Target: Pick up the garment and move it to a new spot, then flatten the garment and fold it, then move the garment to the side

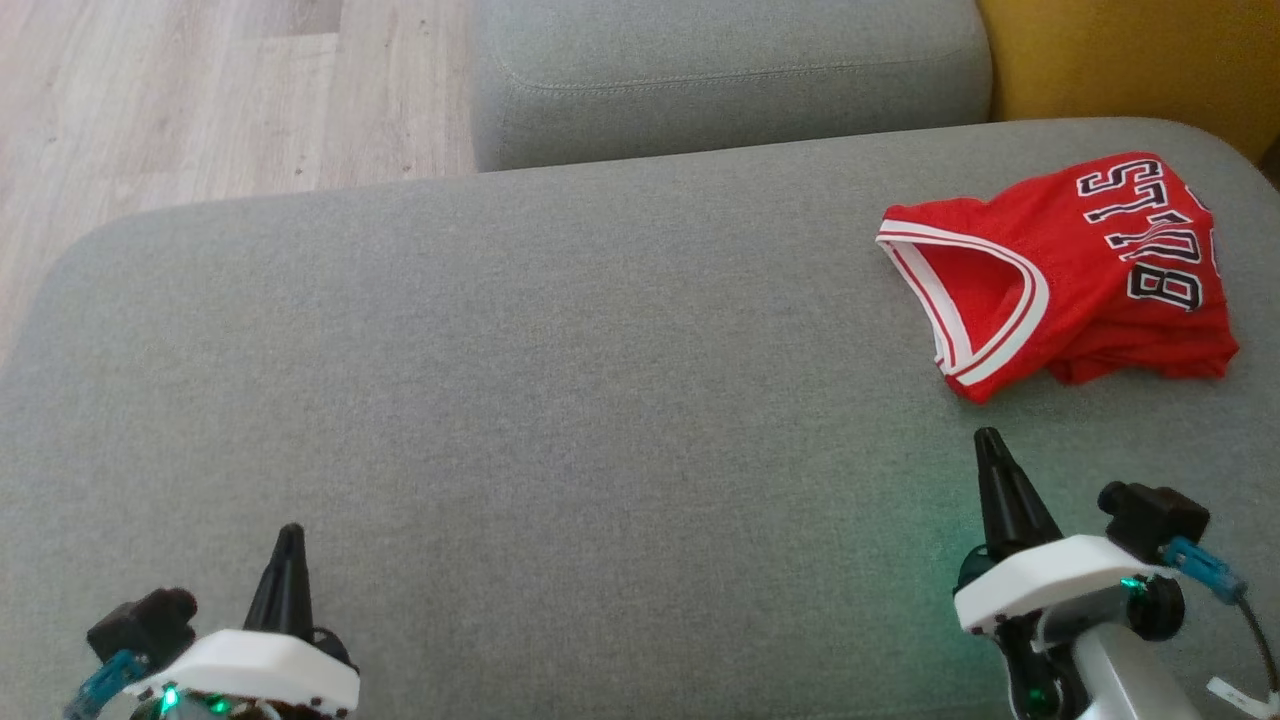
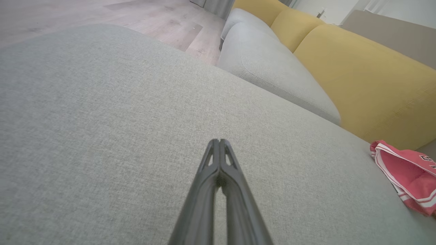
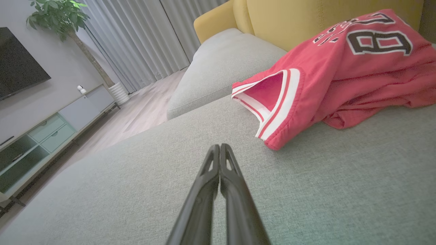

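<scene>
Partly bunched under itself, the garment [image 1: 1085,275] lies on the cushion [image 1: 560,380]

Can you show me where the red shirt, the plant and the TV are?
red shirt [image 1: 1095,300]: head view, on the red cloth beside its collar.
plant [image 3: 56,15]: right wrist view, on its green leaves.
TV [image 3: 17,64]: right wrist view, on the dark screen.
</scene>
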